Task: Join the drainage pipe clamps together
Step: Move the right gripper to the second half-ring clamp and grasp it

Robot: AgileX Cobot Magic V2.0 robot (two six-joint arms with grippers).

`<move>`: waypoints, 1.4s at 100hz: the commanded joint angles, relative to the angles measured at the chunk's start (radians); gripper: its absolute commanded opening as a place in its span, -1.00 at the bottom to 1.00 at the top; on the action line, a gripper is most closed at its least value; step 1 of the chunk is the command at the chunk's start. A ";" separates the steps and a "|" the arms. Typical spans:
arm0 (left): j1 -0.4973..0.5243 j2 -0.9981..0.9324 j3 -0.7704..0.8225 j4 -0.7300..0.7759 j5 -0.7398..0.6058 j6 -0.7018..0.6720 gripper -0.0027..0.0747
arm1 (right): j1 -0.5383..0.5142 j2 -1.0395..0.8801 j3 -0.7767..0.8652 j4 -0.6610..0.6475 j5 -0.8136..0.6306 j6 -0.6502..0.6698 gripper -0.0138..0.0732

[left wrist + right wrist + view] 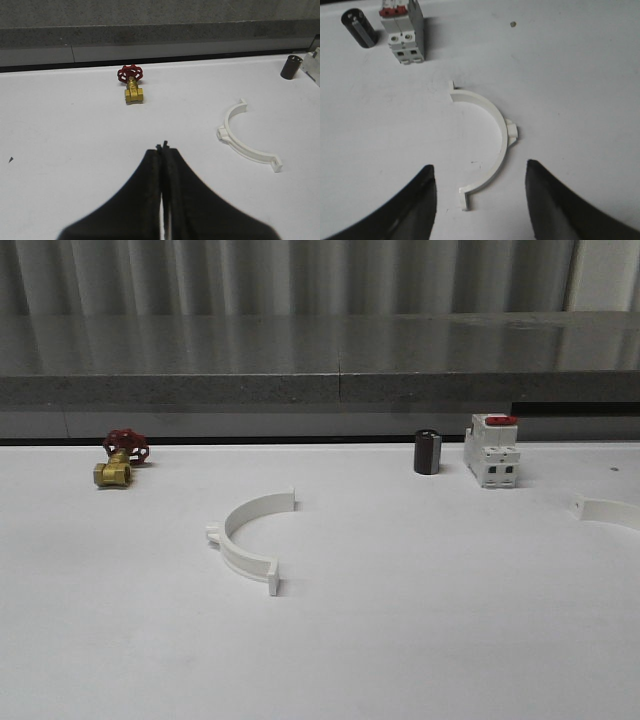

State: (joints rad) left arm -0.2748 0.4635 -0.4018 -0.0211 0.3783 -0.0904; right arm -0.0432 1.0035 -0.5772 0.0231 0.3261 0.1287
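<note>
Lying flat on the white table (400, 640), one white clamp half (249, 537) sits well apart from the other clamp half (488, 145) — that one is past the breaker (491, 450). The left claw (163, 150) is squeezed closed, holding nothing. The right claw (479, 192) is wide open above the other half.

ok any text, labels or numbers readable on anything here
None can be read.
White boxy breaker with a red top: any markings are too blurred to make out.
Dark cylindrical part: no legible print.
Brass valve with a red handwheel: no legible marks.
White plastic half-ring clamps: plain, no lettering visible.
</note>
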 commanded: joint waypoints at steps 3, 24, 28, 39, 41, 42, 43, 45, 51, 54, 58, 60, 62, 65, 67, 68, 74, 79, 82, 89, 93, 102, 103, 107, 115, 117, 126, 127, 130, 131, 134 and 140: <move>0.004 0.003 -0.028 -0.003 -0.068 0.001 -0.98 | -0.013 -0.002 -0.049 0.002 -0.077 0.030 0.29; 0.004 0.003 -0.028 -0.003 -0.068 0.001 -0.98 | -0.103 0.147 -0.206 0.002 0.149 0.046 0.31; 0.004 0.003 -0.028 -0.003 -0.068 0.001 -0.98 | -0.115 0.193 -0.238 0.002 0.180 0.024 0.35; 0.004 0.003 -0.028 -0.003 -0.068 0.001 -0.98 | -0.121 0.310 -0.324 0.004 0.232 -0.038 0.50; 0.004 0.003 -0.028 -0.003 -0.068 0.001 -0.98 | -0.121 0.333 -0.336 0.005 0.239 -0.044 0.53; 0.004 0.003 -0.028 -0.003 -0.068 0.001 -0.98 | -0.121 0.347 -0.340 0.006 0.240 -0.051 0.55; 0.004 0.003 -0.028 -0.003 -0.068 0.001 -0.98 | -0.121 0.354 -0.348 0.008 0.243 -0.054 0.56; 0.004 0.003 -0.028 -0.003 -0.068 0.001 -0.98 | -0.121 0.374 -0.357 0.013 0.245 -0.063 0.57; 0.004 0.003 -0.028 -0.003 -0.068 0.001 -0.98 | -0.121 0.424 -0.373 0.024 0.235 -0.081 0.58; 0.004 0.003 -0.028 -0.003 -0.068 0.001 -0.98 | -0.121 0.452 -0.380 0.027 0.225 -0.090 0.58; 0.004 0.003 -0.028 -0.003 -0.068 0.001 -0.98 | -0.121 0.480 -0.386 0.030 0.208 -0.104 0.58; 0.004 0.003 -0.028 -0.003 -0.068 0.001 -0.98 | -0.121 0.496 -0.389 0.032 0.201 -0.111 0.58; 0.004 0.003 -0.028 -0.003 -0.068 0.001 -0.98 | -0.121 0.511 -0.392 0.032 0.195 -0.115 0.58; 0.004 0.003 -0.028 -0.003 -0.068 0.001 -0.98 | -0.121 0.532 -0.398 0.033 0.191 -0.129 0.58; 0.004 0.003 -0.028 -0.003 -0.068 0.001 -0.98 | -0.121 0.548 -0.402 0.034 0.188 -0.129 0.58; 0.004 0.003 -0.028 -0.003 -0.068 0.001 -0.98 | -0.121 0.558 -0.406 0.034 0.188 -0.129 0.58; 0.004 0.003 -0.028 -0.003 -0.068 0.001 -0.98 | -0.121 0.598 -0.416 0.037 0.180 -0.153 0.58; 0.004 0.003 -0.028 -0.003 -0.068 0.001 -0.98 | -0.121 0.633 -0.426 0.039 0.173 -0.165 0.58; 0.004 0.003 -0.028 -0.003 -0.068 0.001 -0.98 | -0.121 0.656 -0.430 0.039 0.168 -0.167 0.58; 0.004 0.003 -0.028 -0.003 -0.068 0.001 -0.98 | -0.121 0.693 -0.438 0.039 0.151 -0.174 0.58; 0.004 0.003 -0.028 -0.003 -0.068 0.001 -0.98 | -0.121 0.710 -0.444 0.039 0.151 -0.179 0.58; 0.004 0.003 -0.028 -0.003 -0.068 0.001 -0.98 | -0.121 0.746 -0.455 0.039 0.147 -0.205 0.58; 0.004 0.003 -0.028 -0.003 -0.068 0.001 -0.98 | -0.121 0.750 -0.456 0.039 0.147 -0.208 0.58; 0.004 0.003 -0.028 -0.003 -0.068 0.001 -0.98 | -0.120 0.761 -0.462 0.039 0.143 -0.220 0.58; 0.004 0.003 -0.028 -0.003 -0.068 0.001 -0.98 | -0.120 0.779 -0.472 0.039 0.141 -0.234 0.52; 0.004 0.003 -0.028 -0.003 -0.068 0.001 -0.98 | -0.120 0.782 -0.474 0.039 0.140 -0.234 0.50; 0.004 0.003 -0.028 -0.003 -0.068 0.001 -0.98 | -0.120 0.789 -0.481 0.039 0.140 -0.234 0.34; 0.004 0.003 -0.028 -0.003 -0.068 0.001 -0.98 | -0.120 0.789 -0.481 0.039 0.139 -0.234 0.33; 0.004 0.003 -0.028 -0.003 -0.068 0.001 -0.98 | -0.120 0.789 -0.481 0.039 0.137 -0.234 0.26; 0.004 0.003 -0.028 -0.003 -0.068 0.001 -0.98 | -0.120 0.789 -0.481 0.039 0.137 -0.234 0.22; 0.004 0.003 -0.028 -0.003 -0.068 0.001 -0.98 | -0.120 0.789 -0.481 0.039 0.135 -0.234 0.14; 0.004 0.003 -0.028 -0.003 -0.068 0.001 -0.98 | -0.120 0.789 -0.481 0.039 0.133 -0.234 -0.06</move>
State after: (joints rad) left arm -0.2748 0.4635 -0.4018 -0.0211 0.3783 -0.0904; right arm -0.1559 1.8314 -1.0295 0.0605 0.4931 -0.0916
